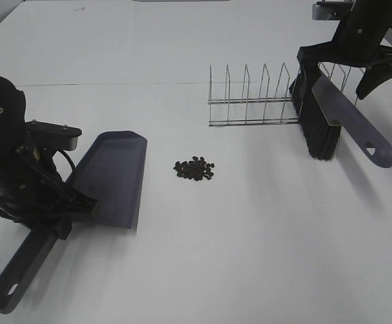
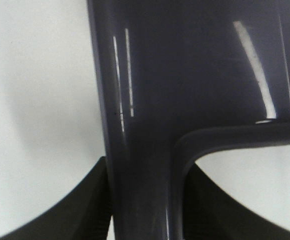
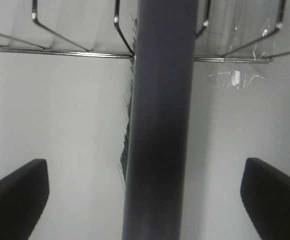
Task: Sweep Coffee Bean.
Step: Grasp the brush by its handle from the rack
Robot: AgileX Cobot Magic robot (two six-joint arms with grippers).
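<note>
The coffee bean (image 1: 194, 169) pile lies just left of centre in the high view, on the white table (image 1: 249, 256) and near the open edge of the grey-purple dustpan (image 1: 111, 177). At lower left, the left gripper (image 1: 55, 217) is clamped tight on the dustpan's handle. At upper right, the right gripper (image 1: 344, 67) stands wide open astride the handle of the brush (image 1: 320, 131), touching neither side; the brush stands bristles-down at the right end of the wire rack (image 1: 249, 101).
</note>
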